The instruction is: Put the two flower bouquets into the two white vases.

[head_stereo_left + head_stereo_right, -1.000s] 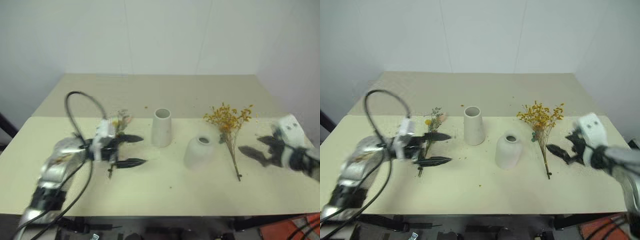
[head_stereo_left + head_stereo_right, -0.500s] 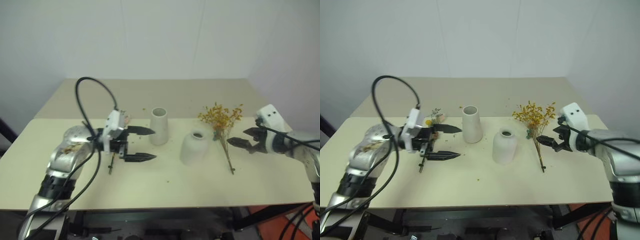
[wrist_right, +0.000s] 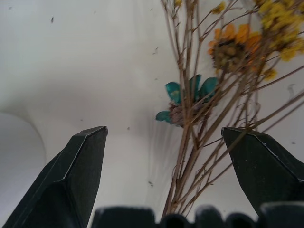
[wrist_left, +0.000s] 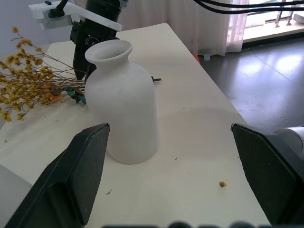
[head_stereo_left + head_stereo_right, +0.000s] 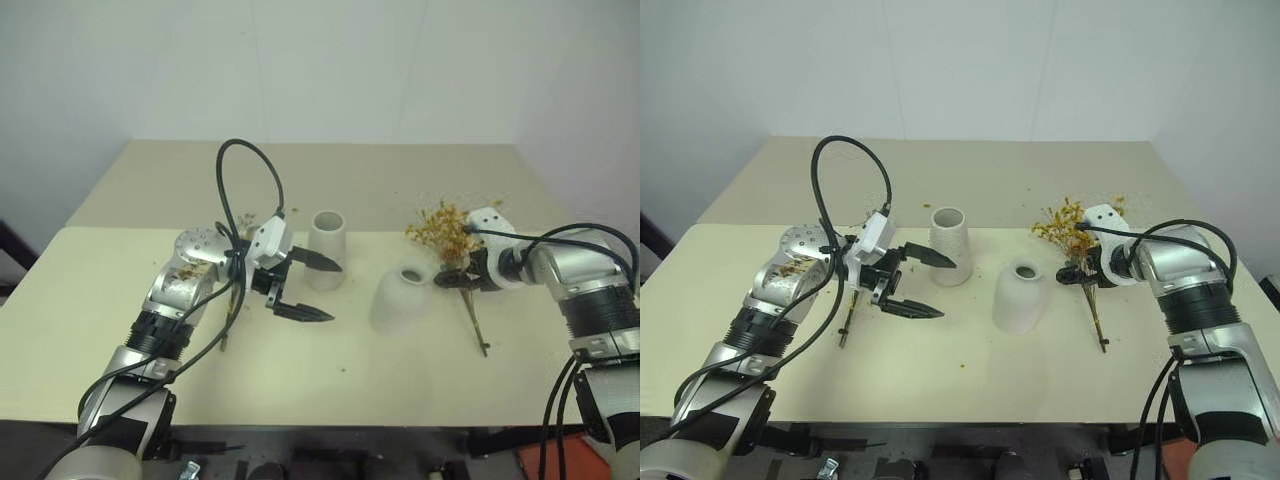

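On the cream table (image 5: 330, 385), nearest the front edge, a few dried crumbs are scattered. A bit further back, the left gripper (image 5: 318, 290) is held above the tabletop with its two black fingers spread wide and nothing pinched between them; it's pointed sideways toward the vases. Just behind that arm, the sparse sprig (image 5: 850, 318) is laid flat on the table, its stem end toward the front.

In the middle, the squat bell-shaped vase (image 5: 399, 298) is stood upright, and the tall tapered vase (image 5: 325, 250) is stood upright a little behind it and to its left, the two apart. Both are seen empty.

Over on the right, the yellow-orange bouquet (image 5: 452, 240) is laid flat beside the squat vase, stems pointed toward the front. The right gripper (image 3: 168, 156) is lowered right over those brown stems, fingers spread wide on either side of them, not closed on anything. A small teal flower (image 3: 187, 97) is tucked among the stems.
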